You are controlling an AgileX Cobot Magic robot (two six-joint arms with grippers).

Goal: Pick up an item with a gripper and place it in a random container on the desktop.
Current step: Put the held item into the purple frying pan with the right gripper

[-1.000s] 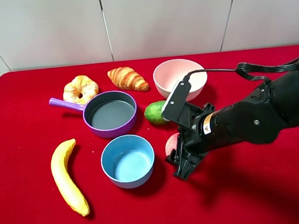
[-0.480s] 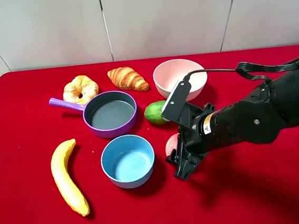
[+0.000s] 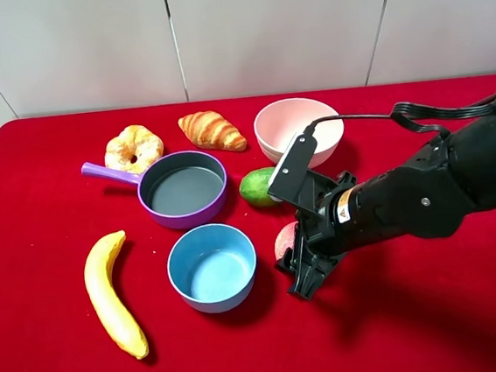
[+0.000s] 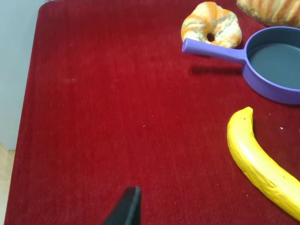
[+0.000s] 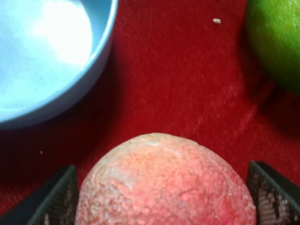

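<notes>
The peach (image 3: 284,238) rests on the red desktop (image 3: 63,362), between the blue bowl and my right arm. My right gripper (image 3: 296,269) reaches down over it. In the right wrist view its two black fingers (image 5: 51,201) press both sides of the peach (image 5: 164,183), which fills the space between them. The purple pan (image 3: 183,190), grey inside and empty, stands to the upper left, handle pointing left. It also shows in the left wrist view (image 4: 276,65). Of my left gripper only one black fingertip (image 4: 127,206) shows, above bare red cloth.
A blue bowl (image 3: 212,267) stands close to the left of the peach, a green lime (image 3: 257,187) just behind it. A pink bowl (image 3: 298,128), a croissant (image 3: 212,130) and a doughnut (image 3: 133,148) lie at the back. A banana (image 3: 111,293) lies front left.
</notes>
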